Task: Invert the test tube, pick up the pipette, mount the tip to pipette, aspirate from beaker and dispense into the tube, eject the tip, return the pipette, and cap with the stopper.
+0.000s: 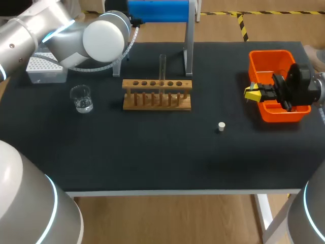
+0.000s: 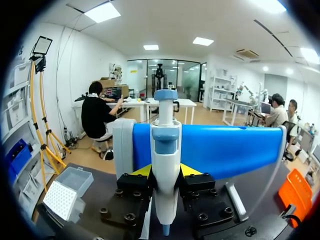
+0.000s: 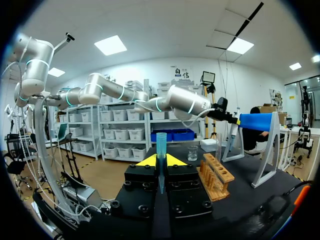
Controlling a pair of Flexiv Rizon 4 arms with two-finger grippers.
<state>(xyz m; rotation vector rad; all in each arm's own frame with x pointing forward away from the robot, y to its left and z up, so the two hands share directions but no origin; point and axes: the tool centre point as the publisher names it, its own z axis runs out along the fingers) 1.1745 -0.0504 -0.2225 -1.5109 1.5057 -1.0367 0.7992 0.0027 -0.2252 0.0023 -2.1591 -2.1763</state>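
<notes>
The beaker (image 1: 81, 98) sits toward the left of the table (image 1: 152, 152). Farther back, the left end effector (image 2: 165, 171) is closed on the pipette (image 2: 165, 145) at the blue stand (image 2: 225, 150). If pulled away crooked, the pipette could snag there. The test tube (image 1: 162, 65) stands upright in the rack (image 1: 157, 95). The right end effector (image 3: 161, 161) pinches a pipette tip (image 3: 161, 145) at the orange bin's (image 1: 277, 56) edge. So slim a hold could let the tip tilt or drop.

Bare table (image 1: 152, 152) lies wide before the rack (image 1: 157, 94). A tube (image 1: 162, 66) rises from the rack, the stand (image 1: 189, 46) close behind, beaker (image 1: 81, 98) left, stopper (image 1: 221, 126) and bin (image 1: 269, 53) right.
</notes>
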